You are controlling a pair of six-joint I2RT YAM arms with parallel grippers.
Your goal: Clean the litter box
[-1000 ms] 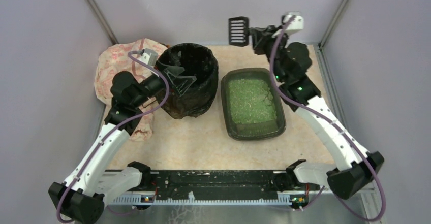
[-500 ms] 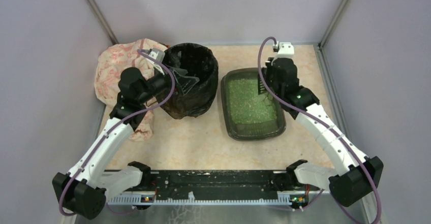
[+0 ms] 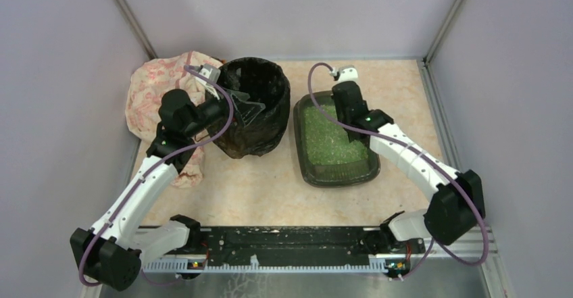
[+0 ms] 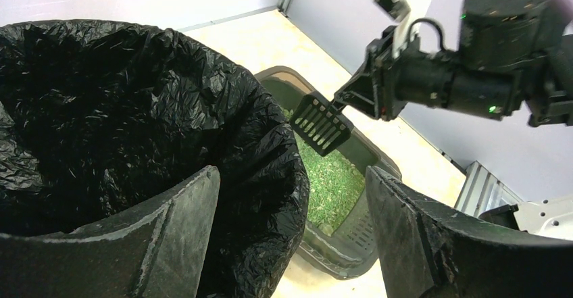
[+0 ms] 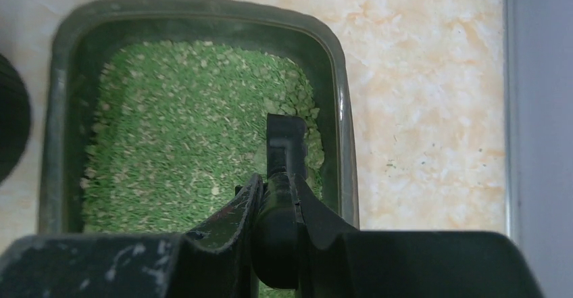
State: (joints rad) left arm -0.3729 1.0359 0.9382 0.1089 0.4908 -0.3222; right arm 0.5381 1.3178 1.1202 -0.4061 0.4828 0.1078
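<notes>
The litter box [image 3: 338, 175] is a dark tray of green litter, right of the round bin [image 3: 257, 136] lined with a black bag. My right gripper [image 3: 346, 109] is shut on the handle of a black slotted scoop [image 4: 321, 123] and hangs over the box's far right part. In the right wrist view the gripper [image 5: 276, 184] holds the scoop [image 5: 286, 139] edge-on, just over the litter [image 5: 182, 122] by the right wall. I cannot tell if it touches. My left gripper [image 3: 241, 107] is open, its fingers [image 4: 169, 237] straddling the bin's rim [image 4: 270, 142] without pinching it.
A pink patterned cloth [image 3: 152, 95] lies behind and left of the bin. Grey walls close in the left, back and right, with a metal strip [image 5: 534, 109] along the right table edge. A black rail [image 3: 284, 238] runs along the near edge.
My right arm has brought the scoop down from high at the back to over the litter box. My left gripper shifted slightly at the bin rim, then stayed still.
</notes>
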